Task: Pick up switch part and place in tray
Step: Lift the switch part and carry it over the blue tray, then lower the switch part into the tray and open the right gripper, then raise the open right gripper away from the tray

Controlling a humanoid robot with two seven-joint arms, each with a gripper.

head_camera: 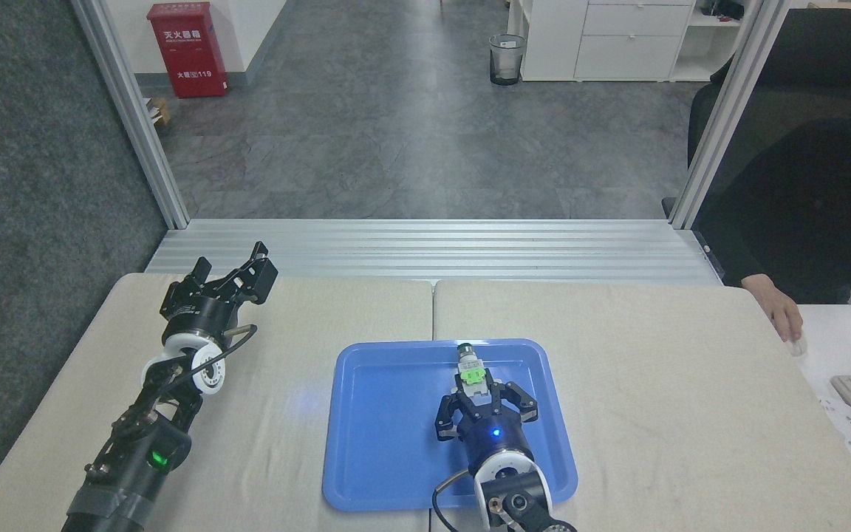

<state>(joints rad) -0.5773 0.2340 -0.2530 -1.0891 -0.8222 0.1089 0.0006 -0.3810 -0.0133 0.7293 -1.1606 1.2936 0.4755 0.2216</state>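
In the head view, the right gripper is clenched on the switch part, which sticks out ahead of its fingers, over the blue tray. If the fingers let go at a height, the part may bounce or roll toward the rim. The left gripper rests far to the side, its fingers apart and holding nothing.

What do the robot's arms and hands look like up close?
Both arms are black. The left hand has dark angular fingers, a white ring at the wrist, a looping black cable and a green light lower down. The right hand shows a small blue light and a white wrist ring.
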